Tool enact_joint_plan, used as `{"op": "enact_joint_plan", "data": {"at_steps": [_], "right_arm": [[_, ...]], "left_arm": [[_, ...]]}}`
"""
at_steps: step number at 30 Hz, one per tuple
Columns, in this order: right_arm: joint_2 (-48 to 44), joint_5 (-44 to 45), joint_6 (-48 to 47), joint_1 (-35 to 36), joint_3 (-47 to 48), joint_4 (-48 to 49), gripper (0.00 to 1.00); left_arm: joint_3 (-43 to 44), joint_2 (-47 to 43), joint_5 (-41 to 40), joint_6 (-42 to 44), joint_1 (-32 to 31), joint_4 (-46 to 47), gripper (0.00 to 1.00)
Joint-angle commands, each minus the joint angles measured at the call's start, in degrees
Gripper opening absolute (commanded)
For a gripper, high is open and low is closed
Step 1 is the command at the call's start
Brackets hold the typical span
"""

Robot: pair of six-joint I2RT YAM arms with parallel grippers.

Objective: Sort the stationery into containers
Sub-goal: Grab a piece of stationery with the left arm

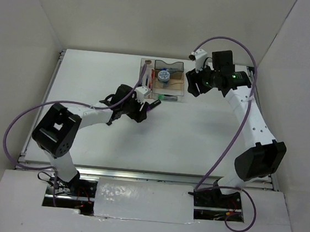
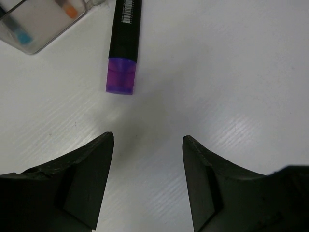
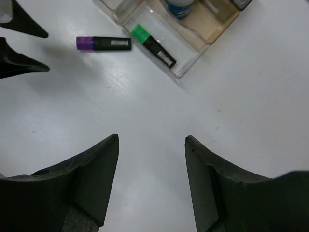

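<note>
A purple highlighter (image 2: 123, 48) with a black body lies on the white table just outside the smoky translucent organiser (image 2: 41, 29). It is a short way ahead of my open, empty left gripper (image 2: 148, 137). It also shows in the right wrist view (image 3: 104, 43), next to the organiser (image 3: 198, 53). A green highlighter (image 3: 154, 46) lies in the organiser's near compartment. A round blue-white tub (image 1: 165, 74) sits in a middle compartment and thin pens (image 1: 145, 73) in the left one. My right gripper (image 3: 152, 137) is open and empty above bare table, right of the organiser (image 1: 174, 65).
The left gripper (image 1: 143, 109) sits just below the organiser's near left corner and the right gripper (image 1: 193, 85) beside its right edge. White walls enclose the table. Purple cables loop from both arms.
</note>
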Motion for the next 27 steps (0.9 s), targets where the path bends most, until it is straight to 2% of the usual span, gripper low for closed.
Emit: {"op": "enact_joint_plan", "data": {"at_steps": [1,11,19,27], "right_arm": [[-2.9,-2.7,2.7,-0.2,-1.7,0.9,0.64],[-4.7,-3.9,3.2,-1.2,-2.0,0.7,0.65],[-5.3,-3.9,2.9,-1.4,-2.4,0.7,0.65],[-5.4,-3.9,3.2,-1.6,-1.7,1.3,0.66]], "left_arm": [[3.1,2.0,-1.1,2.5,-1.5,7.4,0.71],[11.7,12.1,-4.6,2.1,-1.8,5.2,0.69],[16.8,16.4,-5.9,2.3,-1.8,4.0,0.69],[20.3,20.6,-6.7,1.7,-1.6,-1.8,0.67]]}}
